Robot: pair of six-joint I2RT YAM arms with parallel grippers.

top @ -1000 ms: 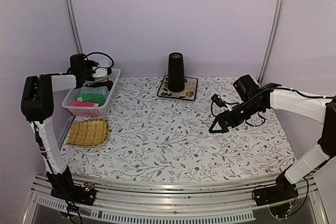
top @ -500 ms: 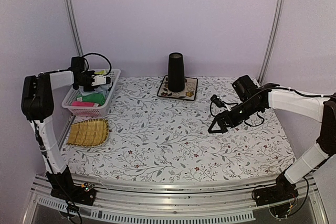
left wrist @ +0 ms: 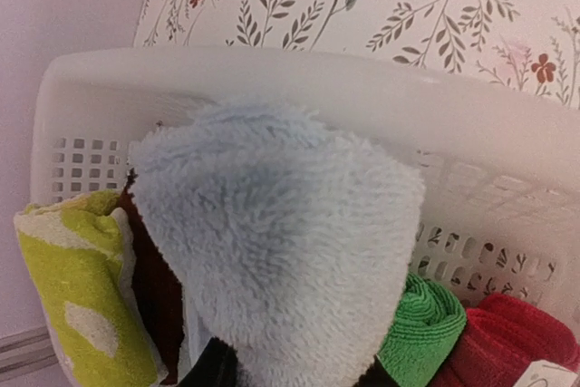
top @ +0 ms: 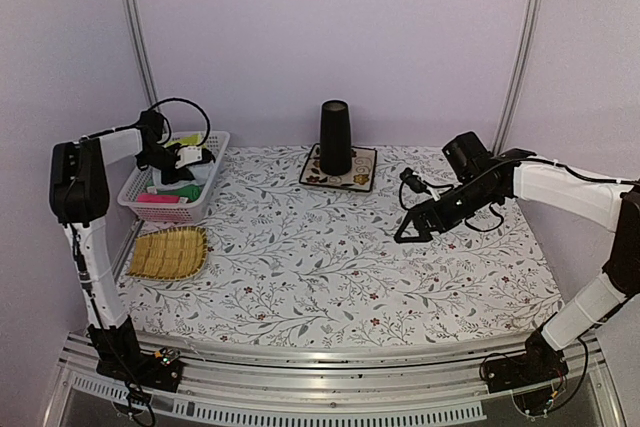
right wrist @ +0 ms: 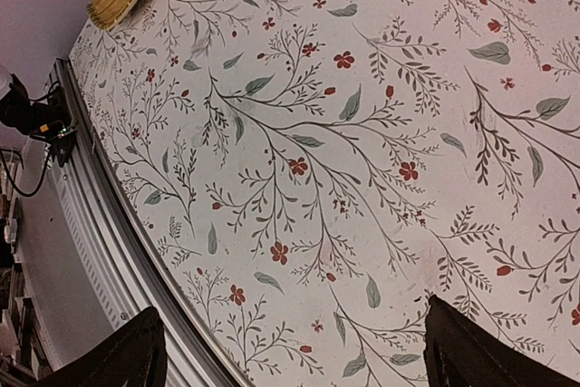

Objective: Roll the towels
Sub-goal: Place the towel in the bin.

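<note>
- The table (top: 330, 277), covered in a pale cloth printed with leafy sprigs and small red flowers, fills the lower half of the top view; in the right wrist view the same print runs across the whole frame.
- The right arm reaches in from the right edge of the top view; the right gripper (top: 409, 230) hangs above bare cloth right of centre, well apart from everything else; its two dark fingers (right wrist: 127, 355) sit in the bottom corners of its wrist view, spread wide with nothing between them.
- The left arm stands along the left edge of the top view and bends toward the upper left; the left gripper (top: 188, 157) is over the white basket (top: 203, 194).
- The basket sits at the upper left of the table; its perforated wall (left wrist: 471, 106) crosses the left wrist view.
- The straw tray (top: 170, 252) lies just below the basket in the top view.
- The flowered mat (top: 362, 180) lies at top centre; a black tumbler (top: 335, 137) stands on it.
- The light blue towel (left wrist: 281, 242) fills the middle of the left wrist view, raised in front of the basket wall; the left gripper is pinching its lower end.
- The yellow-green towel (left wrist: 72, 287) lies in the basket at lower left of that view.
- A green cloth (left wrist: 421, 324) and a red cloth (left wrist: 512, 337) lie in the basket at lower right.
</note>
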